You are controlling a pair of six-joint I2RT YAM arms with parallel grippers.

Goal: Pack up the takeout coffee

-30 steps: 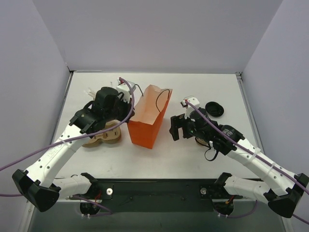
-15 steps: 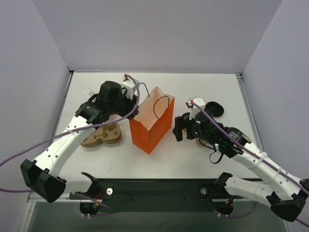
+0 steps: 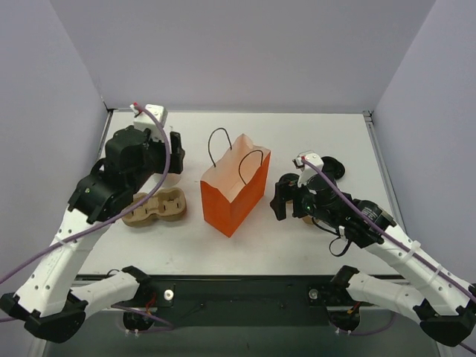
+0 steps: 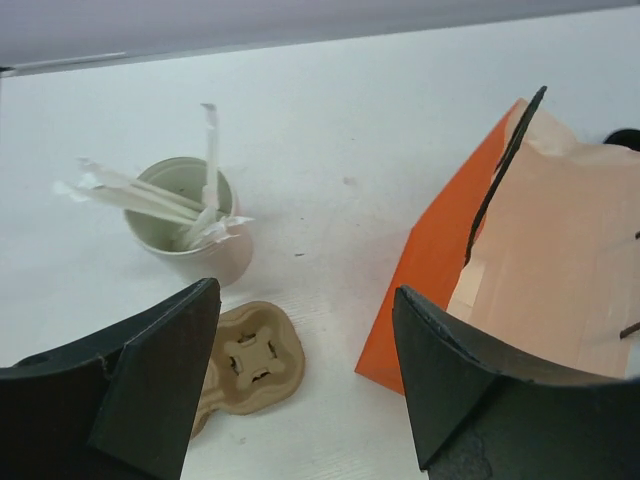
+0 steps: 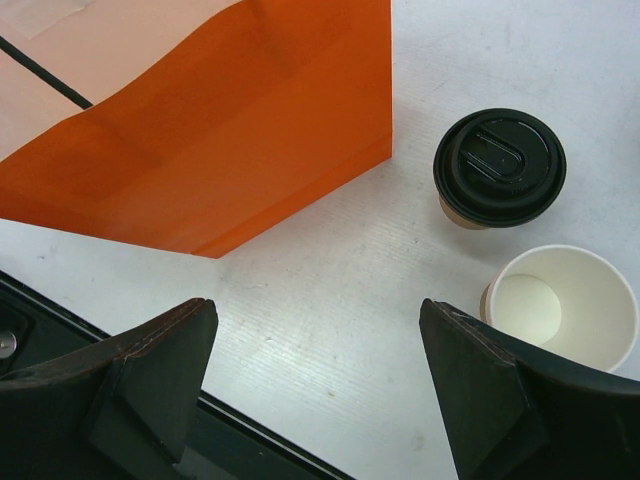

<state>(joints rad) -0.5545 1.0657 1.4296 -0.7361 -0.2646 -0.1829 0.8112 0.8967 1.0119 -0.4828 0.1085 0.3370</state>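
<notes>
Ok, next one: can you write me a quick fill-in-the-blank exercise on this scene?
1. The takeout coffee has a ____ lid on it.
2. The paper cup right beside it has no ____.
3. The orange paper bag stands ____ on the table.
4. The right tool is ____, holding nothing.
Missing words: black; lid; upright; open.
</notes>
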